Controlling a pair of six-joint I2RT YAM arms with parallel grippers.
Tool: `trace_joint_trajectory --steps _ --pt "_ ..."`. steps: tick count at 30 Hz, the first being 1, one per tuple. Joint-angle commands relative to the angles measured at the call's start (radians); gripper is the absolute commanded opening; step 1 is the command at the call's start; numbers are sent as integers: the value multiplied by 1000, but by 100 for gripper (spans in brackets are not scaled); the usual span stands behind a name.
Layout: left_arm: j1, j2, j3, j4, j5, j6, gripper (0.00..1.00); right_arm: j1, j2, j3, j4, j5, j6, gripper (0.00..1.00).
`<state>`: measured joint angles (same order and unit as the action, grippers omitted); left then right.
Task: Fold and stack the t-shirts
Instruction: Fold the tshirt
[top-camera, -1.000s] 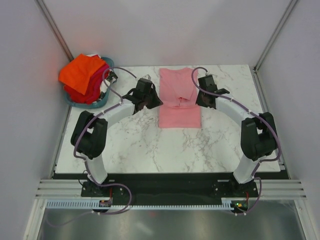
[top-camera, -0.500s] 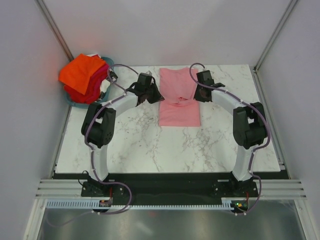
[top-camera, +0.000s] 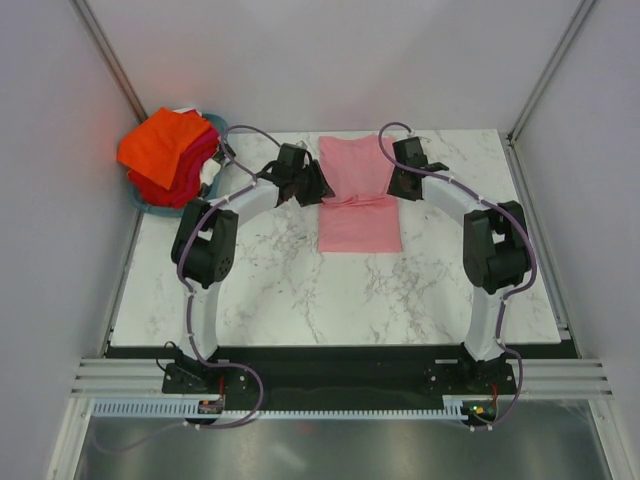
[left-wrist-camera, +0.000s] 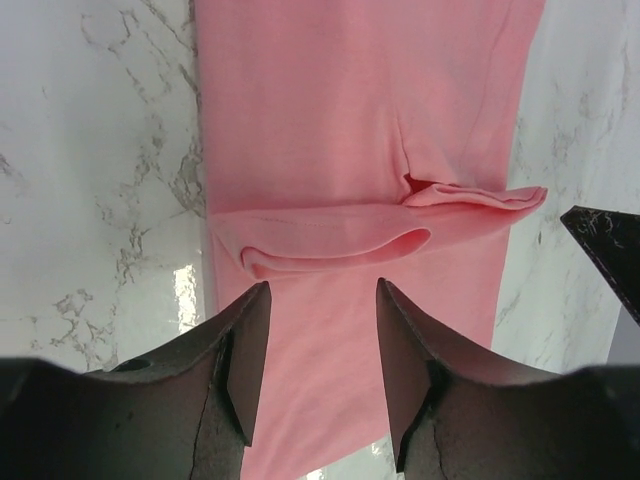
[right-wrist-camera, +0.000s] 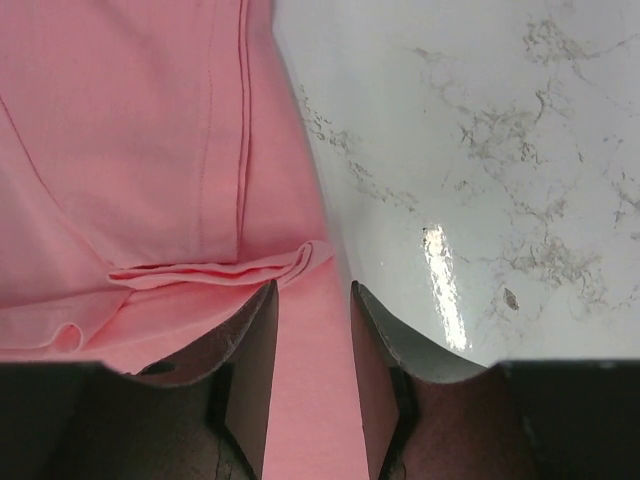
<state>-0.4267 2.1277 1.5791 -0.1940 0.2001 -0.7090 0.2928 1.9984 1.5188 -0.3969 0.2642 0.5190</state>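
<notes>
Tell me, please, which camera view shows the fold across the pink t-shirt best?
The left wrist view: the fold of the pink t-shirt runs across the picture, rolled edge plain. The right wrist shows only one end; the top external shows it as a faint crease.

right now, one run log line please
left pincer: open over pink t-shirt | right pincer: open at its edge | other t-shirts: heaped in basket

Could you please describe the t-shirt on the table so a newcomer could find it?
On the white marble table, look at the far middle, between the left gripper and the right gripper. There lies the light pink t-shirt, flat, with a fold across it. Unlike the orange and red shirts heaped in the teal basket at the far left, it lies alone on the marble.
</notes>
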Motion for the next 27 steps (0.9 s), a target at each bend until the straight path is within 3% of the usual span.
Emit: trace_joint_trajectory --steps 1,12,17,27 --pt "2 -66 -11 -25 -19 60 54 -4 -62 -23 15 -6 -5 40" --pt "-33 -380 -438 94 -15 43 53 -3 -375 -436 136 -169 38 39" --pt "-55 -428 -594 165 9 19 53 -3 -432 -598 197 -224 53 39" --pt "-66 -377 -650 251 41 9 50 -1 -363 -663 274 -293 59 38"
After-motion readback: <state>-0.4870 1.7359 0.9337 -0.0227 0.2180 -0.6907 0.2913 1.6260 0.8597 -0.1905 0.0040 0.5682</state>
